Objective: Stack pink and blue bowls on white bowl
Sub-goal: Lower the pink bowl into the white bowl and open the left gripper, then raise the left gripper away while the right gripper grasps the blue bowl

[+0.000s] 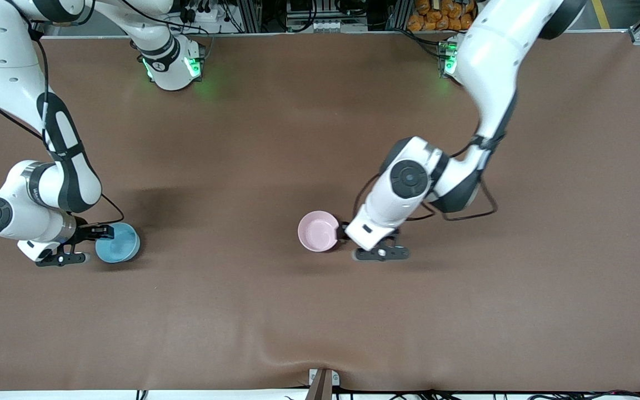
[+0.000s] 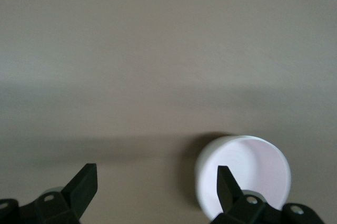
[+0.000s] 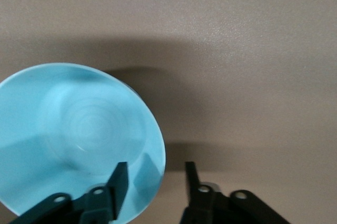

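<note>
Bowls are the whole matter on this brown cloth-covered surface (image 1: 320,111). On the front view's clock face, the small round pale pink plastic bowl (image 1: 318,231) sits close to the middle, a little toward six o'clock. The light sky-blue bowl of the same size (image 1: 117,243) sits well apart from it at about nine o'clock, by the right arm's end.

The right claw (image 3: 156,174) is at the blue bowl. Its jaws are only partly spread and straddle the rim, one finger (image 3: 120,182) inside the bowl and the other outside. A gap shows on either side of the rim, so it looks unclamped.

The left claw (image 2: 156,182) is raised above the pink bowl's three o'clock edge. Its jaws are spread wide, with one finger (image 2: 225,184) over the bowl's inside and the other well clear over bare surface, gripping nothing.

No separate white bowl shows in any view. The pink bowl's outer wall looks whitish from the left wrist, and I cannot tell whether a white bowl sits under it.

The relation that counts is this: the pink bowl lies at roughly three o'clock from the blue one, and the right arm is much the nearer to the blue. Being round, the bowl offers no long axis to line up with. Pinching the rim and carrying it across would probably be that arm's job.
</note>
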Tool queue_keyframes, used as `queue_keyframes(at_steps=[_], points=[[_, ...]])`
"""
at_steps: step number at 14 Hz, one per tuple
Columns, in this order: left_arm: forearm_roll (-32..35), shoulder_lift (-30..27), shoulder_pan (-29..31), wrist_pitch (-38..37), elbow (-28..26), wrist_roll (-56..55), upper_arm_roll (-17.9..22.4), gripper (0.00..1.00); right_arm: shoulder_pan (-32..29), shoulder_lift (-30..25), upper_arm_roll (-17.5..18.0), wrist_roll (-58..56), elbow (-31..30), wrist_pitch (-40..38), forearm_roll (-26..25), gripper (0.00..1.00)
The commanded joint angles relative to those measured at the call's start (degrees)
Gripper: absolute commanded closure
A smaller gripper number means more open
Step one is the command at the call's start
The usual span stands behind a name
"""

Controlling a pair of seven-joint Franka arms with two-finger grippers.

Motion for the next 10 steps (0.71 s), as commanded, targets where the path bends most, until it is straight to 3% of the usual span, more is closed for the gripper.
queue_keyframes(at_steps=[1, 6, 10], points=[[2.3, -7.1, 3.7, -8.1, -1.3, -0.3, -0.2, 0.00, -1.0, -0.1, 0.9, -0.5, -0.1, 0.4, 2.0, 1.00], [1.5, -15.3, 9.0, -20.2, -1.3, 0.3, -0.4, 0.00, -0.1, -3.2, 1.3, -0.5, 2.0, -0.4, 3.9, 1.00], [0.1, -20.8, 15.9, -24.8, -1.6, 13.2, -0.7, 0.00, 0.2, -9.5, 5.0, 0.4, 2.1, -1.5, 4.0, 1.00]])
